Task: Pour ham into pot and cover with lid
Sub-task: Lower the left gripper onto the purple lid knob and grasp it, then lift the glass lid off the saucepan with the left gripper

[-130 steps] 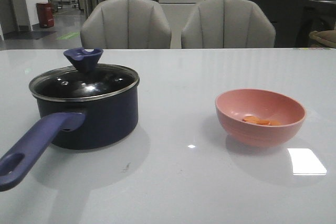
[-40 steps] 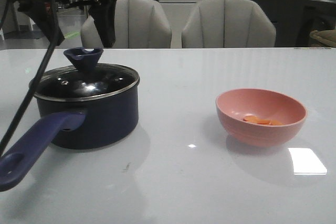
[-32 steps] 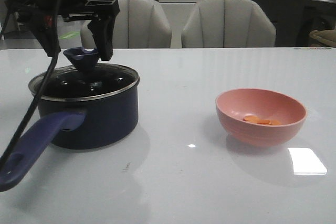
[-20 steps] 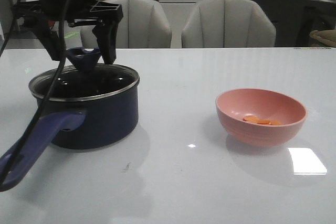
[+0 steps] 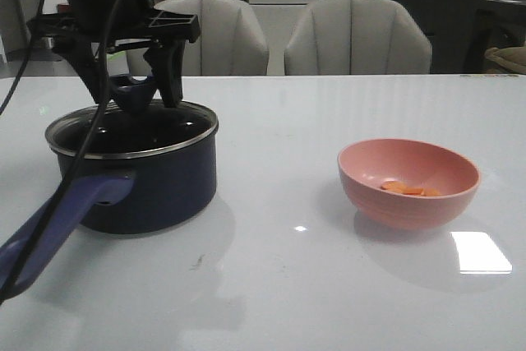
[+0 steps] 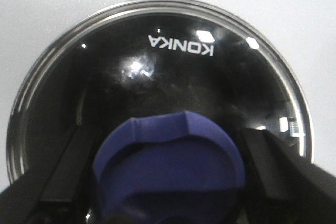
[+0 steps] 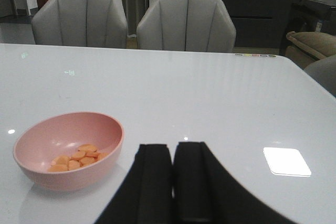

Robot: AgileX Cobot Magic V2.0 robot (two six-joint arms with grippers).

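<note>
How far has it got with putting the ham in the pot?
Barely started. The lid sits on the pot. The left end effector straddles the knob, open. The ham lies in the pink bowl. Uncovering, pouring and re-covering remain.

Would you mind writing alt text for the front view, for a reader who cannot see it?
The left gripper, open, straddles the dark blue knob of the glass lid on a navy pot at the left of a white table. To the right stands a pink bowl holding a few orange ham slices; two grey chairs stand behind.
</note>
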